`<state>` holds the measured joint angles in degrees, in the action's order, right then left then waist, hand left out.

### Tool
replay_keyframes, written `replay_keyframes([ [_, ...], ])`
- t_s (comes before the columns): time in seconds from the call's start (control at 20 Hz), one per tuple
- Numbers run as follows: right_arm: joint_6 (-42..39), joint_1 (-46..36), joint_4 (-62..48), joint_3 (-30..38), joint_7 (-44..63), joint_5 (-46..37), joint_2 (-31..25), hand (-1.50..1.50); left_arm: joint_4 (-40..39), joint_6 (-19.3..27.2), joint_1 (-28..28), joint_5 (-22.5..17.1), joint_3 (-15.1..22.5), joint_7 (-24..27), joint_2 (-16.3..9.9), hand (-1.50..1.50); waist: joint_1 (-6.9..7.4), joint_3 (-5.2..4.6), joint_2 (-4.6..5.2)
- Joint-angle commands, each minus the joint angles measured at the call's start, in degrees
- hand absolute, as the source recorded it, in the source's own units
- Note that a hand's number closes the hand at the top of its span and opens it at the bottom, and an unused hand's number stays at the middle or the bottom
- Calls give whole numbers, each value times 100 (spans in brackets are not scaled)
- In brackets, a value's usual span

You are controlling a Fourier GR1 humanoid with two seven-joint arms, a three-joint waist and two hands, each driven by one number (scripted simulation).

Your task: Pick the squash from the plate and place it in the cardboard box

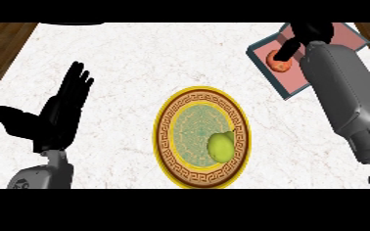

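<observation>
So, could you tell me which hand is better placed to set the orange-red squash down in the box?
The right. The right hand is over the teal-rimmed, pink-floored box, thumb over the small orange-red squash. The left hand rests open at the far left, beyond the patterned plate.

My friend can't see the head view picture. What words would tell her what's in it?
A green pear lies on a gold-rimmed plate. The right hand is over a box by an orange-red thing; the left hand rests open.
</observation>
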<state>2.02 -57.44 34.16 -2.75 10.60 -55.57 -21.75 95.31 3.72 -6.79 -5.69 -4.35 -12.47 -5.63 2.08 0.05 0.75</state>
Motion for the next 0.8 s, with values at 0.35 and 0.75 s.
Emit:
replay_keyframes([
  [0.35,1576,-154,275,1541,-1738,1593,149,-150,99,-62,-4,-103,-144,-106,-136,0,-66,5,-37],
  [0.75,634,-177,563,2925,-1816,3476,197,-150,24,80,134,-45,-215,64,-40,0,-195,0,-83],
])
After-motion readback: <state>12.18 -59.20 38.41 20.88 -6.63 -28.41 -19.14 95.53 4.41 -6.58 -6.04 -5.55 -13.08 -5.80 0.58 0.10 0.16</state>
